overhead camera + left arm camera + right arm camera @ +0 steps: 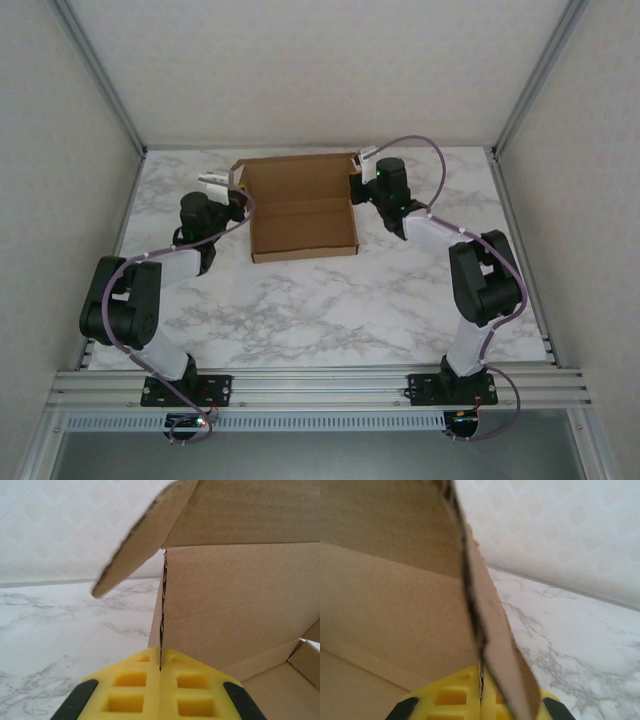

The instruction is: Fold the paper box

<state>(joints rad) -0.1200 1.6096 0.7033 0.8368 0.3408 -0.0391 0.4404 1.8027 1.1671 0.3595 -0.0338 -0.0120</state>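
The paper box wall rising directly ahead of the left hand is pinched; likewise at the right hand, so both walls are held upright.

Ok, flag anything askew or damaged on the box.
No damage stands out. On the paper box, the loose flap by the left end effector splays outward instead of lying flush.

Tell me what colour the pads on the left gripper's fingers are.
Bright yellow pads, pinching the paper box; clearest in the left wrist view.
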